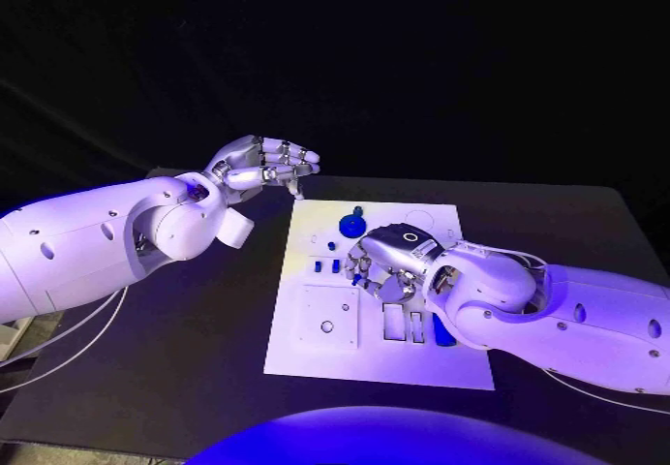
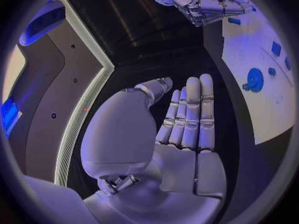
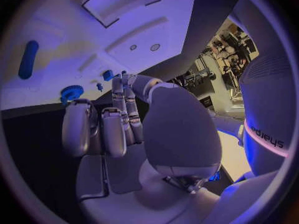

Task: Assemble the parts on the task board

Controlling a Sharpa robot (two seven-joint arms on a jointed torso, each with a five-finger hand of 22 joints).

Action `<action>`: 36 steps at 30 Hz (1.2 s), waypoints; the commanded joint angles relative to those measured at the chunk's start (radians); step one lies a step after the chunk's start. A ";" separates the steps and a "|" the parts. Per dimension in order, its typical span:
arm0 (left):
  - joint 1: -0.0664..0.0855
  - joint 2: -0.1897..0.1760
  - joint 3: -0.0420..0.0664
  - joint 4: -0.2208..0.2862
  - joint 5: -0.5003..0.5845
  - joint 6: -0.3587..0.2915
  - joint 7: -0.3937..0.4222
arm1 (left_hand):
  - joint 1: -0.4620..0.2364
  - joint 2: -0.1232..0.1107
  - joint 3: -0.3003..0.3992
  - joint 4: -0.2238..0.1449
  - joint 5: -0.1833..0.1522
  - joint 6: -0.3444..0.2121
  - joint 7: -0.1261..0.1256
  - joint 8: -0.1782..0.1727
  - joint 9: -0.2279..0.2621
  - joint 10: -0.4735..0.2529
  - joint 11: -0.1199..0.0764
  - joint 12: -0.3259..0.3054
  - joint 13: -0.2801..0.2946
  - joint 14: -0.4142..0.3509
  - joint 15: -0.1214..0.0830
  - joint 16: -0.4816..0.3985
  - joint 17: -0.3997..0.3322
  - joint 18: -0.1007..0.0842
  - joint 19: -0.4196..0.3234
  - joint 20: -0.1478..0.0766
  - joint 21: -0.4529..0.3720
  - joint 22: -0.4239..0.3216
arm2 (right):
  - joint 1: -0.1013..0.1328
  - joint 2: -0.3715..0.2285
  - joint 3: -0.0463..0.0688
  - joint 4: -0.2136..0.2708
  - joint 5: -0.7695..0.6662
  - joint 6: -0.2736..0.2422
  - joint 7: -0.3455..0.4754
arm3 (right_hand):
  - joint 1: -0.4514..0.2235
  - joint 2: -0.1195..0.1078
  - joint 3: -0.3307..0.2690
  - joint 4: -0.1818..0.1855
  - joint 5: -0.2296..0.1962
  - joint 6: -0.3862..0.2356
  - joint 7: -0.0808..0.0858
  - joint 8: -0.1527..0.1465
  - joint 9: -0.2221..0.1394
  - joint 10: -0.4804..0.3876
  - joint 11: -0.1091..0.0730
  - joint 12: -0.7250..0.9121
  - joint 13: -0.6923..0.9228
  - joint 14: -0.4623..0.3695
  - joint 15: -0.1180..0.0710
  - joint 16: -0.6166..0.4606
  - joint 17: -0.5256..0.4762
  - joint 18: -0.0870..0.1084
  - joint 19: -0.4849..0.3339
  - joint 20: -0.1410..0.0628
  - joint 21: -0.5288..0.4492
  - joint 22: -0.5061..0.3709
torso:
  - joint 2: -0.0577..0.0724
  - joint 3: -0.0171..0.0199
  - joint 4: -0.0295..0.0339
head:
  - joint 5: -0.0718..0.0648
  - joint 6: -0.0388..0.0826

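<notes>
Right hand (image 1: 395, 257) over task board (image 1: 324, 351) middle, fingers curled, grip hidden, cannot tell. Left hand (image 1: 265, 164) beyond board's far-left corner, fingers straight together, holding nothing. Blue gear (image 1: 352, 225) near far edge.

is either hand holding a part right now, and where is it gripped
Left hand holds nothing. Right hand is over the task board; whether it pinches a part cannot be told.

The surface (image 1: 167, 387) is plain black, with no pattern. The task board (image 1: 315, 358) on it is white, marked with thin outlined shapes and small round holes. The parts are blue: a round gear-like part (image 1: 350, 226), small square pieces (image 1: 325, 265), and a long rod-shaped part (image 3: 27, 58). Both arms are white with small dark dots on their shells. The left hand (image 1: 265, 165) and the right hand (image 1: 394, 258) are silver, with darker lines at the finger segments.
</notes>
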 commanded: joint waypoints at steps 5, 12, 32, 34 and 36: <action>0.001 0.006 0.001 0.001 -0.011 0.019 0.000 | 0.002 0.007 -0.005 -0.001 0.005 -0.004 0.003 0.001 -0.001 -0.007 0.001 -0.004 -0.001 -0.006 0.003 -0.005 -0.001 0.005 -0.006 0.003 -0.006 -0.001 | -0.028 0.027 -0.002 -0.021 -0.028 0.012 0.014 | -0.008 0.002 0.008 0.000 0.004 0.009 0.002 0.003 0.001 0.044 -0.037 0.006 0.002 0.064 -0.007 0.002 0.027 -0.006 -0.001 -0.005 -0.005 0.081 | 0.002 0.0007 0.0014 | 0.015 -0.007; 0.001 0.008 0.001 0.001 -0.013 0.019 -0.002 | 0.002 0.007 -0.005 -0.001 0.005 -0.004 0.003 0.001 -0.001 -0.007 0.001 -0.004 -0.001 -0.006 0.003 -0.005 -0.001 0.005 -0.006 0.003 -0.006 -0.001 | -0.046 0.040 -0.003 -0.032 -0.029 0.015 0.017 | -0.009 0.002 0.009 0.000 0.003 0.008 0.003 0.003 0.002 0.044 -0.036 0.005 0.002 0.064 -0.007 0.003 0.027 -0.006 -0.001 -0.005 -0.005 0.081 | 0.001 0.0008 -0.0002 | 0.023 -0.016; 0.001 0.012 0.001 -0.002 -0.018 0.021 -0.003 | 0.002 0.007 -0.005 -0.001 0.005 -0.004 0.004 0.001 -0.001 -0.008 0.001 -0.004 -0.001 -0.006 0.003 -0.005 -0.001 0.005 -0.007 0.004 -0.006 -0.001 | -0.066 0.053 -0.005 -0.047 -0.029 0.029 0.020 | -0.011 0.003 0.009 -0.001 0.003 0.007 0.003 0.003 0.002 0.044 -0.036 0.004 0.002 0.064 -0.007 0.003 0.026 -0.006 -0.001 -0.005 -0.006 0.081 | 0.002 0.0007 0.0002 | 0.027 -0.018; 0.001 0.012 0.001 -0.002 -0.018 0.021 -0.003 | 0.002 0.007 -0.005 -0.001 0.005 -0.004 0.004 0.001 -0.001 -0.008 0.001 -0.004 -0.001 -0.006 0.003 -0.005 -0.001 0.005 -0.007 0.004 -0.006 -0.001 | -0.067 0.055 -0.005 -0.052 -0.029 0.031 0.019 | -0.012 0.003 0.010 -0.002 0.003 0.006 0.003 0.003 0.003 0.044 -0.036 0.003 0.003 0.064 -0.006 0.003 0.026 -0.006 -0.002 -0.005 -0.007 0.080 | 0.002 0.0007 0.0006 | 0.027 -0.018; 0.001 0.012 0.001 -0.002 -0.019 0.022 -0.003 | 0.003 0.007 -0.006 -0.002 0.005 -0.005 0.004 0.002 -0.001 -0.010 0.002 -0.003 -0.002 -0.007 0.004 -0.005 -0.001 0.005 -0.007 0.004 -0.007 -0.001 | -0.068 0.057 -0.006 -0.057 -0.029 0.032 0.019 | -0.012 0.003 0.010 -0.002 0.003 0.006 0.003 0.003 0.003 0.044 -0.036 0.003 0.003 0.064 -0.006 0.003 0.026 -0.006 -0.002 -0.005 -0.007 0.080 | 0.001 0.0006 0.0007 | 0.027 -0.018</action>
